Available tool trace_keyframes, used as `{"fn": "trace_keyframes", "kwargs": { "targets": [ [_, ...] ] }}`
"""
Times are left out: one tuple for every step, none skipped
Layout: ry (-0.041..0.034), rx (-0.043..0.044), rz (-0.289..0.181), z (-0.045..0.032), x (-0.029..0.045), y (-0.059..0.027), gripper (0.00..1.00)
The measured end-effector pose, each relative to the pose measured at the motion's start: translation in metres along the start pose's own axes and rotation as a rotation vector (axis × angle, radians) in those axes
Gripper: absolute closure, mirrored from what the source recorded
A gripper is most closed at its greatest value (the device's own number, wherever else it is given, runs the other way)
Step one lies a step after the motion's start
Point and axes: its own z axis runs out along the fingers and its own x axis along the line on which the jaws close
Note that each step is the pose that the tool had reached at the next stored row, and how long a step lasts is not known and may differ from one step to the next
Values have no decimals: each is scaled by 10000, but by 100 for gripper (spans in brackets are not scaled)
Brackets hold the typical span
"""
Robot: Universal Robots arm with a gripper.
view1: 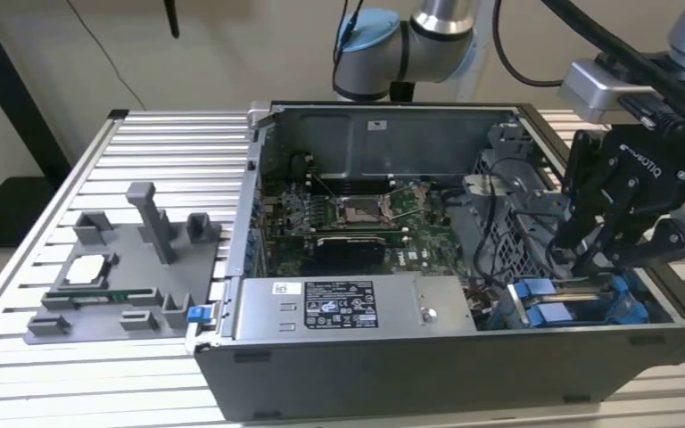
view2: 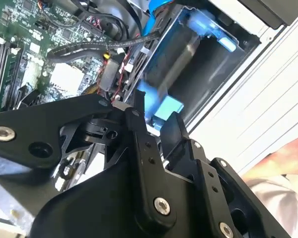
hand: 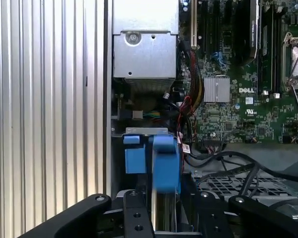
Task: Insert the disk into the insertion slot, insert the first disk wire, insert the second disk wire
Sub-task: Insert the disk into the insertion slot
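Note:
In both wrist views my gripper (hand: 164,201) (view2: 158,123) is open above the disk (hand: 166,166) (view2: 165,106), which shows edge-on as a bright blue carrier with a strip of silver-grey metal between the black fingers. The disk sits in the insertion slot (hand: 145,132) (view2: 208,64), a grey sheet-metal bay with blue plastic tabs. In the exterior view the gripper (view1: 592,263) hangs over the front corner of the open computer case on that view's right, right above the blue tabs of the slot (view1: 557,308). Black wires (hand: 238,163) run beside the bay.
The grey power supply box (view1: 342,308) (hand: 145,49) sits beside the slot, the motherboard (view1: 342,214) behind it. A perforated metal cage (view1: 515,232) with cables stands close to the gripper. A grey fixture (view1: 128,267) lies on the slatted table. A hand (view2: 283,163) shows outside the case.

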Motion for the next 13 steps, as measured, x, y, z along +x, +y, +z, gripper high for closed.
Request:
{"fn": "trace_keyframes", "kwargs": {
  "targets": [
    [1,-1,0,-6,0,0,0],
    [0,-1,1,-12,-1,1,0],
    [-1,-1,0,-16,-2,1,0],
    [-2,-1,0,-18,-6,1,0],
    [0,-1,0,-20,-11,1,0],
    [1,0,0,-22,-15,2,0],
    [0,1,0,-26,-19,2,0],
    [1,1,0,-47,-19,3,0],
    [1,1,0,-78,-20,5,0],
    [0,1,0,-116,-20,8,0],
    [-1,1,1,-150,-20,10,0],
    [-10,10,0,-171,-25,12,0],
    [-45,35,-2,-170,-26,13,0]
  ]
}}
